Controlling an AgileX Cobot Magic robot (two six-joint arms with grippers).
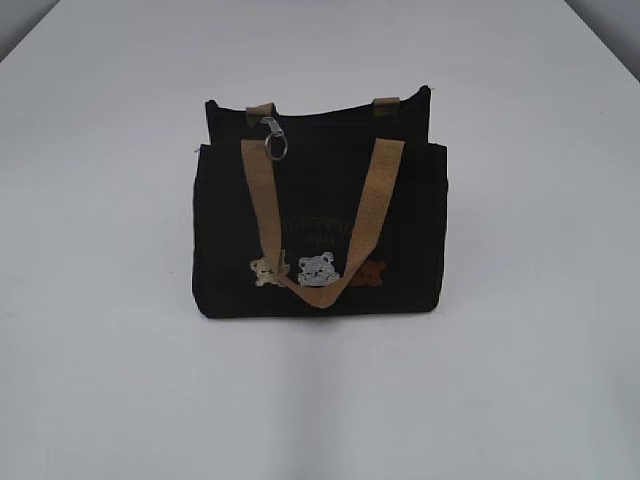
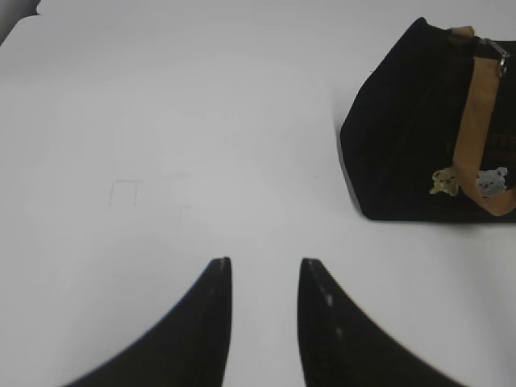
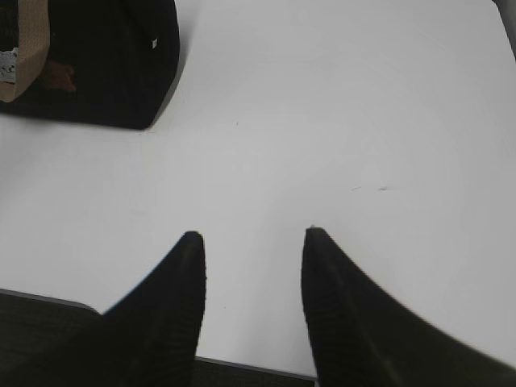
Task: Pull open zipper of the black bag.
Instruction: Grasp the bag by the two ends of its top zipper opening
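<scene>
The black bag [image 1: 318, 205] stands upright in the middle of the white table, tan handles draped over its front, bear patches low on its face. The zipper runs along its top edge; its silver pull with a ring [image 1: 274, 140] hangs near the top left. In the left wrist view the bag [image 2: 403, 129] sits at the upper right, far from my left gripper [image 2: 264, 262], which is open over bare table. My right gripper [image 3: 252, 234] is open too, near the table's front edge, with the bag's corner [image 3: 121, 64] at the upper left. Neither gripper appears in the exterior view.
The white table [image 1: 520, 380] spreads around the bag on all sides. Its near edge [image 3: 242, 367] shows under my right gripper, with dark floor below. A faint pencil mark [image 2: 125, 192] lies on the table left of the bag.
</scene>
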